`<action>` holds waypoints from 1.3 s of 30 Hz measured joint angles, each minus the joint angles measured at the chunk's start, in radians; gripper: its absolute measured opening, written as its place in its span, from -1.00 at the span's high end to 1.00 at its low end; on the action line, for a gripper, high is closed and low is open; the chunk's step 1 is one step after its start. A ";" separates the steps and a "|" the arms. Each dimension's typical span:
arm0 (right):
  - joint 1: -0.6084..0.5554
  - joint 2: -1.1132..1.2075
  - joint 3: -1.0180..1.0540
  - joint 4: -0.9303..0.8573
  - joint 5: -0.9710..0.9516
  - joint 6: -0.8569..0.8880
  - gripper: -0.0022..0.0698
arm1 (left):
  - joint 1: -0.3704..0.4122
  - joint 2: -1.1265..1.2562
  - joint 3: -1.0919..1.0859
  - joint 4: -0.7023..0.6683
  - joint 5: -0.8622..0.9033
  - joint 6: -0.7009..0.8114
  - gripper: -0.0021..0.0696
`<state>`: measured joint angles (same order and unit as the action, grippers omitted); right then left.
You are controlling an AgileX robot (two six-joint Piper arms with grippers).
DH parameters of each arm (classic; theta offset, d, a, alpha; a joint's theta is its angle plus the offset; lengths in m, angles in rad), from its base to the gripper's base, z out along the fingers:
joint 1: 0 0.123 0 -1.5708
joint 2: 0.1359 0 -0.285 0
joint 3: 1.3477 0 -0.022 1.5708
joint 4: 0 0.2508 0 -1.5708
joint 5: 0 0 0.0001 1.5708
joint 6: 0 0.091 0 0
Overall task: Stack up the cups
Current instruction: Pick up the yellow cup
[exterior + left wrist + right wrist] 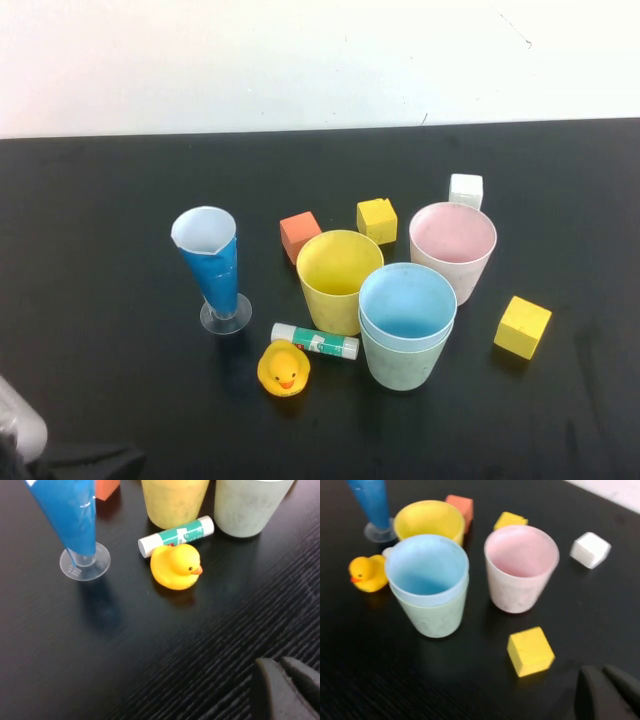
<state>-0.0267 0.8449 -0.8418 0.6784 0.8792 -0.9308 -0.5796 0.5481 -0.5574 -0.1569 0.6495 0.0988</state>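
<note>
The light blue cup point(407, 298) sits nested inside the green cup point(404, 367) near the table's middle front. The yellow cup point(339, 275) stands upright just to their left, and the pink cup point(453, 245) stands upright behind them to the right. All show in the right wrist view too: blue in green point(427, 572), yellow point(428, 520), pink point(520, 567). My left gripper point(280, 664) is shut and empty, low at the front left, away from the cups. My right gripper point(602, 671) is shut and empty, in front of the cups to the right; it is out of the high view.
A tall blue cone glass point(212, 265) stands at the left. A rubber duck point(284, 368) and a glue stick point(315, 341) lie in front of the yellow cup. An orange cube point(300, 235), a yellow cube point(377, 220), a white cube point(466, 190) and another yellow cube point(523, 327) surround the cups.
</note>
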 joint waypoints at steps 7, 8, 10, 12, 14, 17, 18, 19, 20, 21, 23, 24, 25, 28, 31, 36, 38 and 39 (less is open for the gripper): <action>0.137 0.281 -0.253 -0.084 0.125 -0.033 0.95 | 0.000 -0.025 0.066 -0.008 -0.050 -0.002 0.94; 0.168 0.321 -0.297 -0.110 0.141 -0.036 0.95 | 0.000 -0.025 0.071 -0.012 -0.051 -0.002 0.94; 0.230 0.394 -0.380 -0.157 0.167 -0.036 0.95 | 0.000 -0.025 0.082 -0.020 -0.055 -0.002 0.94; 0.284 0.465 -0.472 -0.204 0.183 -0.036 0.95 | 0.000 -0.025 0.089 -0.029 -0.055 -0.002 0.94; 0.340 0.539 -0.555 -0.253 0.193 -0.036 0.95 | 0.000 -0.025 0.091 -0.033 -0.051 -0.002 0.94; 0.408 0.636 -0.658 -0.317 0.195 -0.034 0.95 | 0.000 -0.025 0.091 -0.035 -0.043 -0.002 0.94; 0.425 0.668 -0.684 -0.331 0.193 -0.028 0.95 | 0.000 -0.025 0.091 -0.035 -0.041 -0.002 0.94; 0.445 0.699 -0.716 -0.341 0.189 -0.021 0.94 | 0.000 -0.025 0.091 -0.035 -0.038 -0.002 0.94; 0.462 0.730 -0.746 -0.348 0.185 -0.014 0.94 | 0.000 -0.025 0.091 -0.035 -0.037 -0.002 0.94; 0.478 0.754 -0.775 -0.354 0.181 -0.011 0.92 | 0.000 -0.025 0.091 -0.035 -0.037 -0.002 0.94; 0.504 0.812 -0.821 -0.356 0.176 -0.009 0.83 | 0.000 -0.025 0.093 -0.035 -0.036 -0.002 0.94; 0.510 0.830 -0.835 -0.356 0.176 -0.009 0.75 | 0.000 -0.025 0.095 -0.035 -0.036 -0.002 0.94; 0.520 0.864 -0.867 -0.356 0.174 -0.009 0.60 | 0.000 -0.025 0.098 -0.037 -0.036 -0.002 0.94; 0.530 0.948 -0.922 -0.357 0.170 -0.001 0.07 | 0.000 -0.025 0.106 -0.037 -0.034 -0.002 0.94; 0.531 1.017 -0.965 -0.357 0.160 0.026 -0.42 | 0.000 -0.025 0.108 -0.037 -0.023 -0.002 0.94; 0.531 1.101 -1.008 -0.342 0.155 0.065 -0.55 | 0.000 -0.025 0.108 -0.037 0.003 -0.002 0.94; 0.531 1.119 -1.015 -0.332 0.155 0.065 -0.53 | 0.000 -0.025 0.108 -0.037 0.004 -0.002 0.94; 0.531 1.127 -1.015 -0.333 0.155 0.065 -0.51 | 0.000 -0.025 0.108 -0.037 0.004 -0.002 0.94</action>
<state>0.5048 1.9714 -1.8564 0.3458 1.0344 -0.8659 -0.5796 0.5229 -0.4494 -0.1937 0.6538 0.0964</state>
